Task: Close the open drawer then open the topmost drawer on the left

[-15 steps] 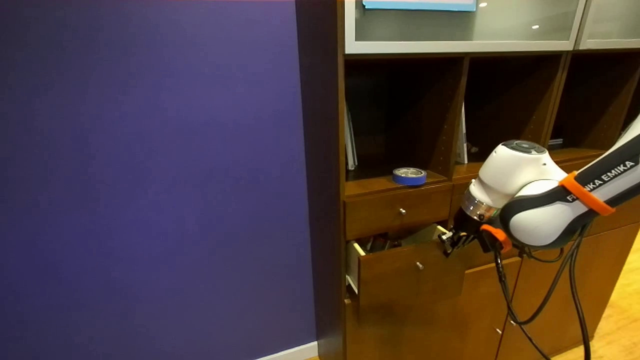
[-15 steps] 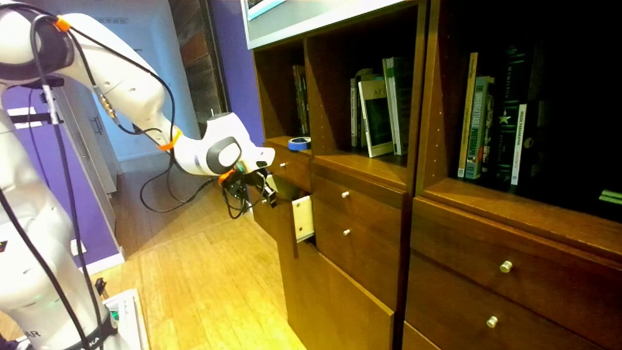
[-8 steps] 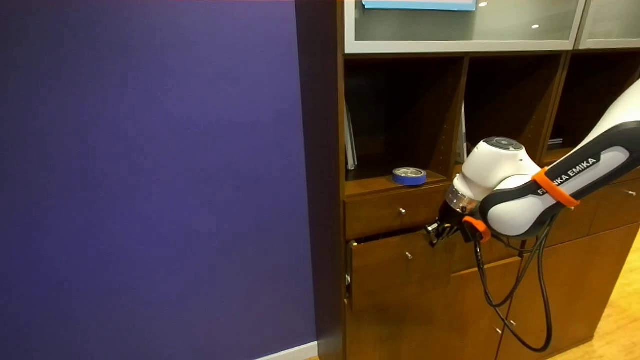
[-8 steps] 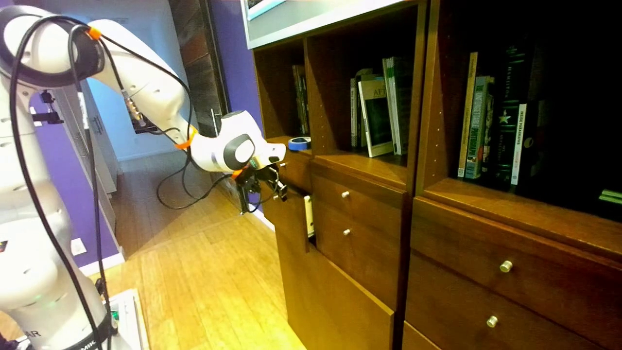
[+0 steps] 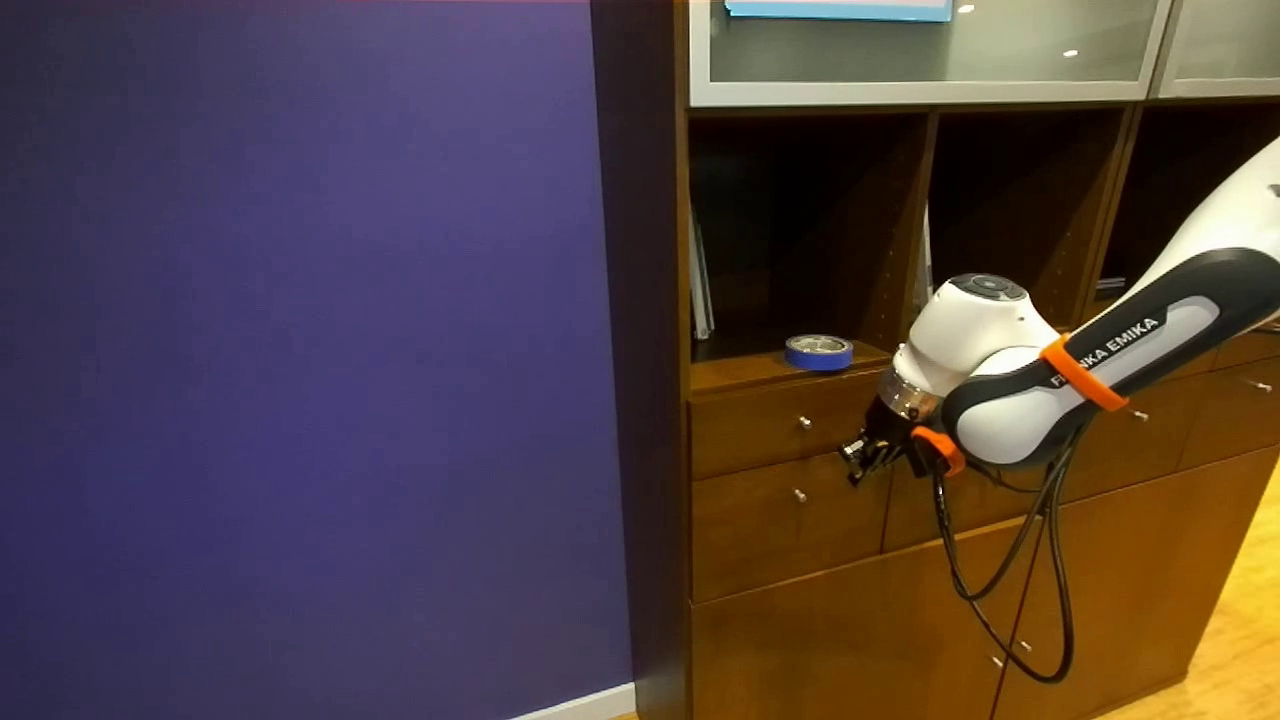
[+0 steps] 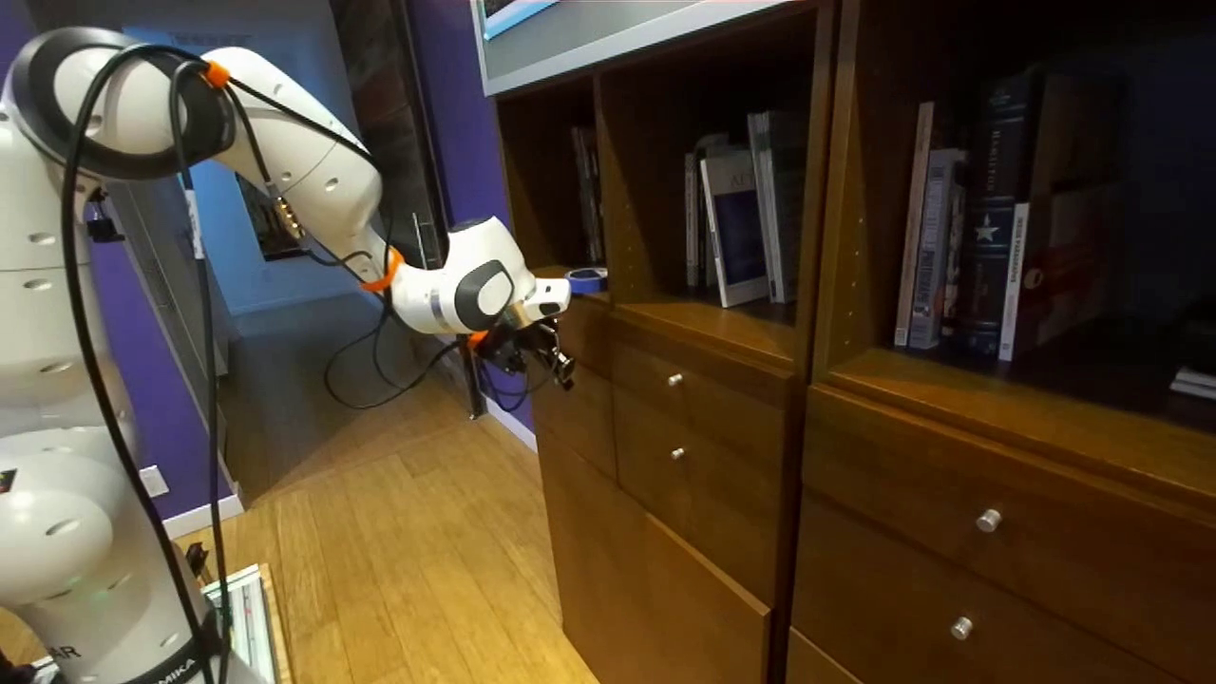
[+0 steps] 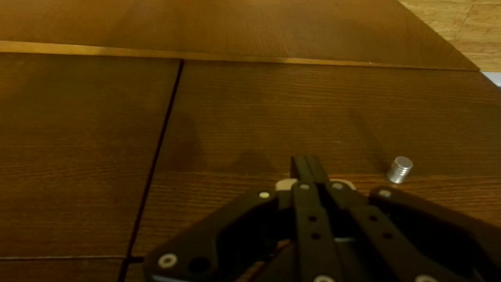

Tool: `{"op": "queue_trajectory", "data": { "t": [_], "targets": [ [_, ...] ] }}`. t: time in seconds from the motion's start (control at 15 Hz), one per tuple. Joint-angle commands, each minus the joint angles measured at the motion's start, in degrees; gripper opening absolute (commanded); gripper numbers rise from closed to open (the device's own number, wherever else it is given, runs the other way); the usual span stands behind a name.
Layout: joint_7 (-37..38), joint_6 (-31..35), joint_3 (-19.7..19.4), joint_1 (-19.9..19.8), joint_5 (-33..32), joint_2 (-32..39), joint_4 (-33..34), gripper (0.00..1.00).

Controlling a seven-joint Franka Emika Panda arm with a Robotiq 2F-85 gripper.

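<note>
Watch the Panda arm [image 5: 1020,400]: stretched in from the right in an exterior view, slanted down along the forearm [image 5: 1150,330], bent sharply at the wrist [image 5: 965,335]! Seen in an exterior view, raised high at the elbow [image 6: 123,104], then sloped down toward the wooden cabinet [image 6: 646,589]. On to the Robotiq gripper [image 7: 307,162]: angled down and forward, tilted rather than upright, and in the wrist view with both fingers [image 7: 300,172] tight together, narrowed all the way. Positioned at the lower left drawer [image 5: 760,540], near its upper edge, off to the side of the lower knob [image 7: 400,169] and apart from it; hard to tell whether touching the wood. Look at that drawer: fully in, level with the cabinet face. Look just above, to the topmost left drawer [image 5: 745,430]: fully in as well, with the upper knob [image 5: 805,423] in plain sight, and with the blue tape roll [image 5: 818,357] lying flat on the shelf [image 5: 725,374] over it.
</note>
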Motion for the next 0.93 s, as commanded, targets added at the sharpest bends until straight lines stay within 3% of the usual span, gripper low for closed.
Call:
{"op": "queue_trajectory", "data": {
  "t": [0.0,0.07,0.13,0.27,0.47,0.67,0.87],
  "targets": [
    [-6.31,-6.0,-0.71,3.05,7.01,-2.18,0.14,0.0],
    [-8.42,-9.08,0.06,3.19,9.52,-4.18,-0.27,0.02],
    [-10.23,-13.02,0.27,3.78,12.11,-6.15,-0.31,0.27],
    [-11.44,-21.14,-0.19,5.08,14.53,-10.4,0.39,0.32],
    [-10.21,-29.97,-0.54,6.09,14.46,-15.8,2.85,0.52],
    [-9.43,-34.24,-0.15,6.57,14.76,-18.33,5.75,0.73],
    [-6.88,-32.81,0.74,6.81,13.32,-18.03,7.32,0.93]
  ]
}}
